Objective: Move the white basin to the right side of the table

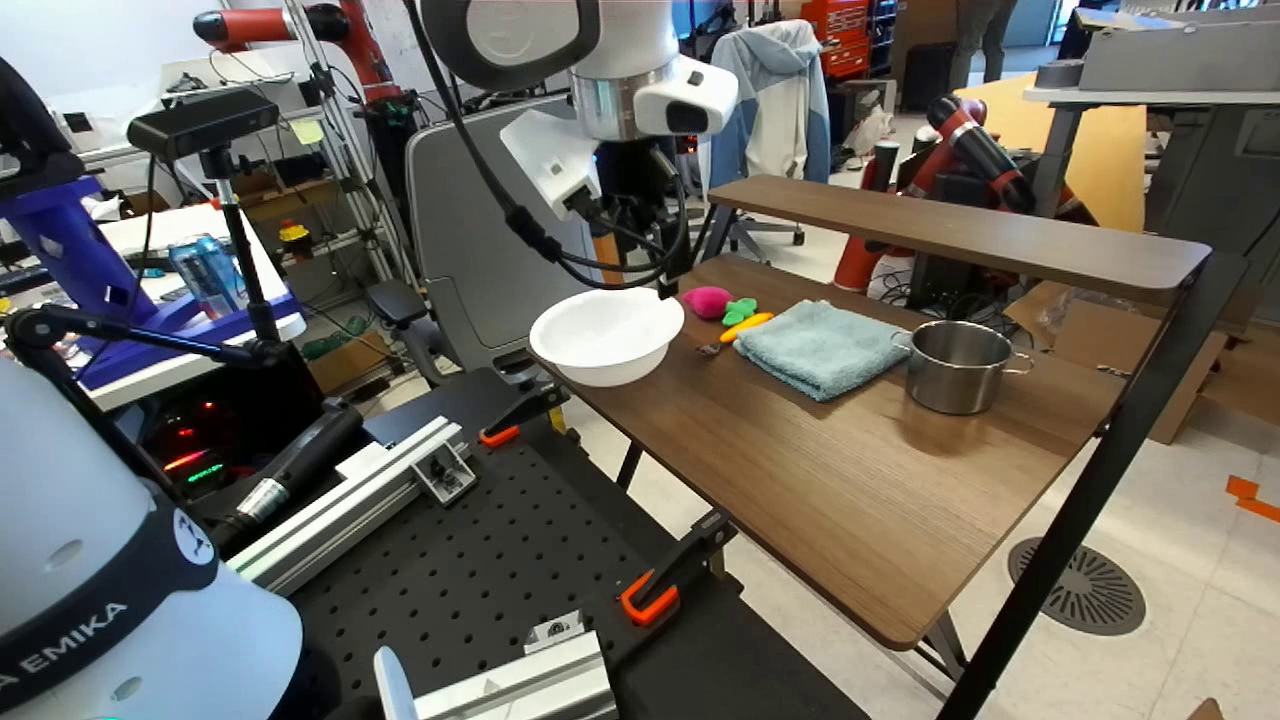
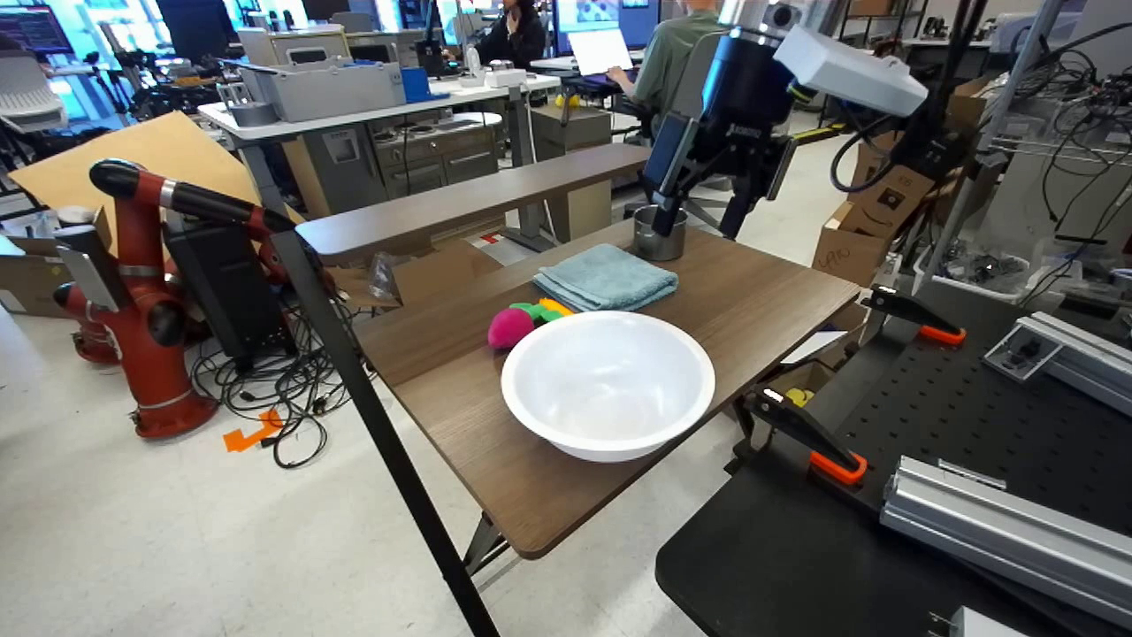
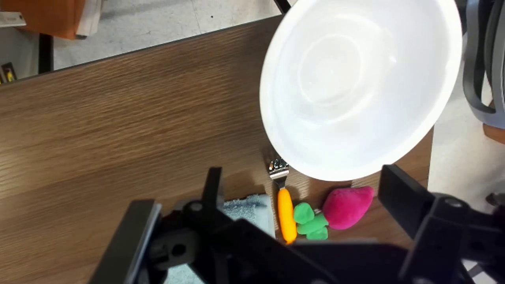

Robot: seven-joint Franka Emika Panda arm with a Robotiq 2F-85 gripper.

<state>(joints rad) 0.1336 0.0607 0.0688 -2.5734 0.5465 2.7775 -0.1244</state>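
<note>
Brown and wood-grained, the tabletop (image 1: 790,450) stretches out with a raised shelf (image 1: 960,230) along one long edge. In an exterior view I see the white basin (image 1: 608,340) sitting upright near one end, by the edge across from the shelf: wide, shallow, plain, mouth up. Further along are a folded teal cloth (image 1: 820,350) and, just beside it, a grey metal pot (image 1: 955,370), smaller than the basin. In an exterior view I also get my tool (image 2: 699,225), hanging above the tabletop with its jaws spread apart. Here the basin shows a smooth, faintly glossy inside, a clean round rim and walls that narrow to a smaller base; a pink toy (image 2: 510,328) with green lobes lies just beside it. On my wrist view the basin takes up the upper right, stretched into an oval, with a pale ring on its floor and a bright glint on its wall. An orange-handled fork (image 3: 285,201) lies with its tines just at the rim. Two fingers (image 3: 404,199) reach in from below, well apart, one overlapping the rim; how near, I cannot tell.
</note>
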